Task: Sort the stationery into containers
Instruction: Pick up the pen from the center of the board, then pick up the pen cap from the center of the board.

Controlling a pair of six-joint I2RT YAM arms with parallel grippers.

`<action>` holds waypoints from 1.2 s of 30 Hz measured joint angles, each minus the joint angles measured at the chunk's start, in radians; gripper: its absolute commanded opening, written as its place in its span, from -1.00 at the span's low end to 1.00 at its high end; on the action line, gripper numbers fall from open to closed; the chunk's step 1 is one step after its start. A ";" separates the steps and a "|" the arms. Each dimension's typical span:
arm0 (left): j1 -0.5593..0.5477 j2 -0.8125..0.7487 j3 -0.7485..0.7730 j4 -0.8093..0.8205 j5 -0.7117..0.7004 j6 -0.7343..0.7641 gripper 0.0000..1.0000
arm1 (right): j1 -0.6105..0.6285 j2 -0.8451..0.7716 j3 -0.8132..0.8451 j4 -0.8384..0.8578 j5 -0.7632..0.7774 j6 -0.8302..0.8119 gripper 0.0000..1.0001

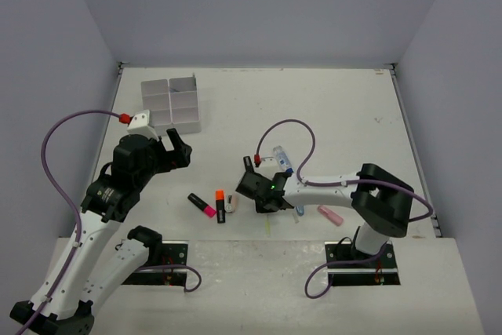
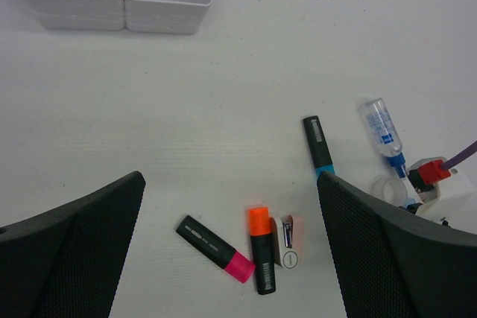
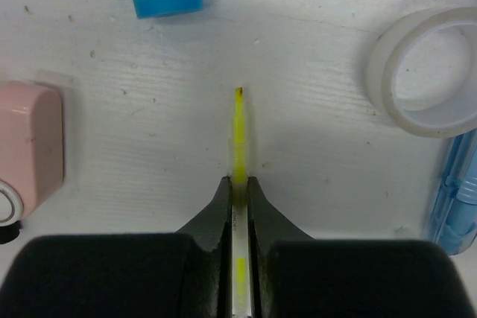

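Observation:
My right gripper (image 3: 238, 182) is shut on a thin yellow pen (image 3: 239, 128) lying on the table; in the top view this gripper (image 1: 263, 195) is low at the table's middle, with the pen's end (image 1: 268, 226) poking out toward the near edge. My left gripper (image 2: 229, 184) is open and empty above a pink-ended highlighter (image 2: 216, 249), an orange-ended highlighter (image 2: 261, 255) and a small pink-and-white item (image 2: 287, 240). A blue-ended highlighter (image 2: 319, 144), a blue-capped tube (image 2: 384, 135) and a clear tape ring (image 3: 428, 72) lie around the right gripper. The white compartment tray (image 1: 171, 103) stands at the far left.
A pink eraser (image 1: 330, 215) lies right of the right gripper. A light blue pen (image 3: 456, 195) lies beside the tape ring. The right arm's purple cable (image 1: 294, 127) loops over the tube. Walls enclose the table on three sides.

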 measured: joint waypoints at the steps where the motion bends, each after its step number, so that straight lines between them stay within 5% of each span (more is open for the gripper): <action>1: 0.000 0.002 0.000 0.000 0.002 0.000 1.00 | 0.007 -0.004 0.002 -0.003 -0.003 0.000 -1.00; 7: -0.001 0.042 0.000 0.009 0.026 -0.014 1.00 | 0.000 -0.253 0.001 -0.108 -0.007 -0.033 -1.00; 12: -0.082 0.091 -0.048 0.062 0.023 -0.130 1.00 | -0.218 -0.657 0.021 -0.199 0.049 -0.122 -1.00; 14: -0.228 0.127 -0.068 0.074 -0.079 -0.215 1.00 | -0.305 -0.767 0.040 -0.262 0.063 -0.164 -1.00; 17: -0.624 0.270 -0.038 0.115 -0.222 -0.365 0.98 | -0.404 -0.855 0.070 -0.355 0.087 -0.217 -1.00; 22: -0.928 0.671 0.156 0.037 -0.425 -0.701 0.72 | -0.481 -0.884 0.113 -0.456 0.113 -0.288 -1.00; 24: -1.005 0.878 0.316 -0.004 -0.454 -0.837 0.42 | -0.504 -0.892 0.118 -0.486 0.127 -0.302 -1.00; 30: -1.065 1.262 0.654 -0.121 -0.442 -1.011 0.20 | -0.519 -0.985 0.129 -0.546 0.162 -0.321 -1.00; 36: -1.065 1.360 0.728 -0.144 -0.422 -1.052 -0.14 | -0.519 -1.035 0.130 -0.566 0.179 -0.329 -1.00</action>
